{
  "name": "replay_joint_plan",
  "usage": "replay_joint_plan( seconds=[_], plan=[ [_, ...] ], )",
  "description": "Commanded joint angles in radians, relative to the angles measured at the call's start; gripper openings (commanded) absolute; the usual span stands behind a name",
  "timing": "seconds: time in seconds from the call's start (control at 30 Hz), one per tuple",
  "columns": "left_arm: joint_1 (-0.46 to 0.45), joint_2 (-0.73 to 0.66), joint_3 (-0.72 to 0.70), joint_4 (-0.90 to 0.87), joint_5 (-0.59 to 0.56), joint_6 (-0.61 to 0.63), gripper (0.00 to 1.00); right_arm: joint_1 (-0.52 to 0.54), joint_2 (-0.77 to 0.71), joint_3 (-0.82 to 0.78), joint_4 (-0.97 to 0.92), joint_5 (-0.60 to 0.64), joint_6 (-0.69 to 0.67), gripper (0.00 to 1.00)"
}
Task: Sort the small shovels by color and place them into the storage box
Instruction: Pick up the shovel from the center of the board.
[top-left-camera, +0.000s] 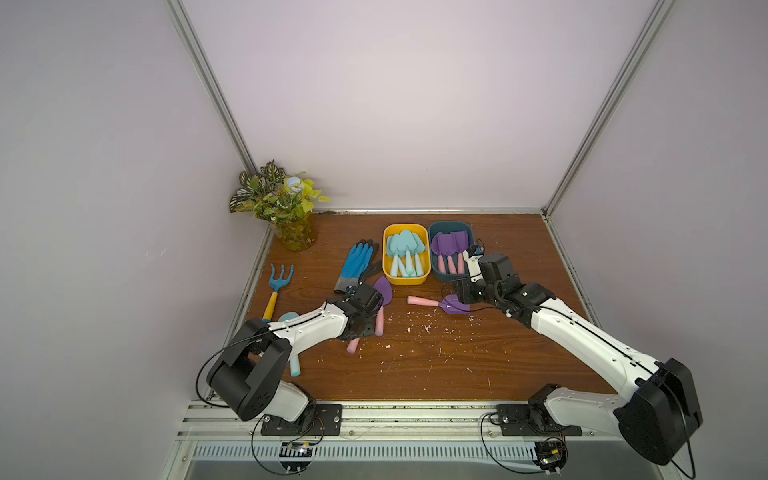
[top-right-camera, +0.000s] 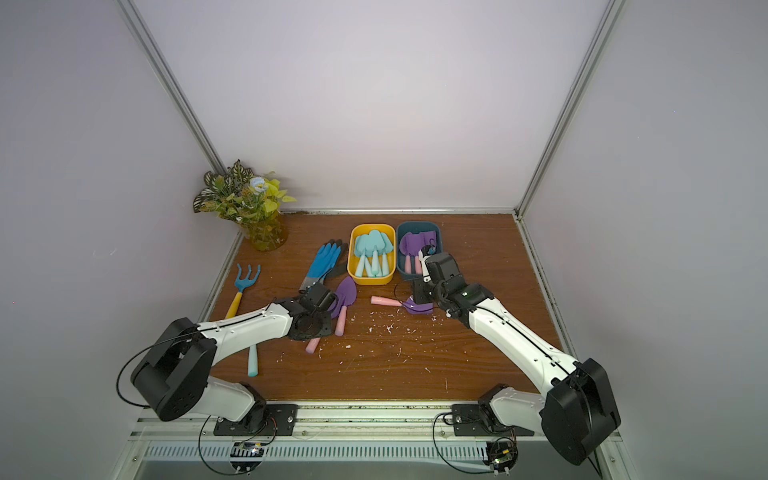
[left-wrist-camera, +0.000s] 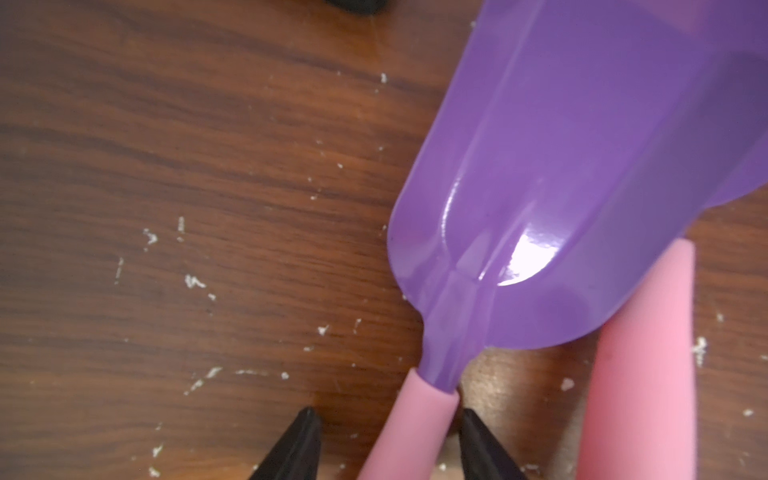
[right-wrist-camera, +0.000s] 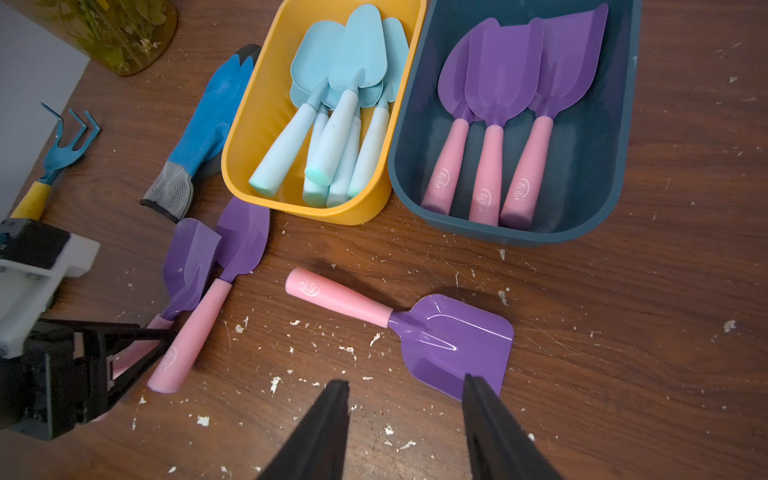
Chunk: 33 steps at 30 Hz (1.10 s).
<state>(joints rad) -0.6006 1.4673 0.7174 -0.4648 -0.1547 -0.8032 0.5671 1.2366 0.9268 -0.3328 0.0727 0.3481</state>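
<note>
Three purple-bladed, pink-handled plastic shovels (right-wrist-camera: 453, 336) lie loose; I judge them light, stiff, slick. My left gripper (left-wrist-camera: 386, 411) straddles one handle, jaws not yet closed; my right gripper (right-wrist-camera: 405, 379) gapes empty — take handles, not blades.

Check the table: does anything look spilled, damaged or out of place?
White flecks litter the wooden table, mostly in the open middle, in front of the yellow box and blue box, like spilled crumbs or shavings. The aqua shovels and purple shovels inside look correctly sorted.

White flecks speckle the brown wood-grain bench (right-wrist-camera: 623, 332), whose things are pale aqua plastic shovels (right-wrist-camera: 357, 62), purple-bladed plastic shovels with pink handles (right-wrist-camera: 503, 83), a yellow plastic tub (right-wrist-camera: 257, 124), a dark teal plastic tub (right-wrist-camera: 602, 166), and a blue, grey-cuffed rubber glove (right-wrist-camera: 216, 108).
</note>
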Motion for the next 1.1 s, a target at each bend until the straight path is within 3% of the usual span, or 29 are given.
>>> replay_joint_plan(
  seconds=[0.0,0.4,0.83,1.07],
  plan=[
    [-0.008,0.017,0.016,-0.043,-0.007,0.028,0.56,-0.004,-0.012,0.006,0.012,-0.013,0.006,0.50],
    [-0.010,-0.019,-0.014,-0.068,-0.002,0.036,0.50,-0.004,-0.013,-0.004,0.024,-0.020,0.010,0.51],
    [-0.009,-0.003,0.003,-0.065,-0.008,0.040,0.33,-0.005,-0.006,0.003,0.011,-0.021,0.008,0.51],
    [-0.009,0.002,0.016,-0.063,-0.024,0.050,0.30,-0.005,-0.021,0.001,-0.001,-0.011,0.021,0.51]
  ],
)
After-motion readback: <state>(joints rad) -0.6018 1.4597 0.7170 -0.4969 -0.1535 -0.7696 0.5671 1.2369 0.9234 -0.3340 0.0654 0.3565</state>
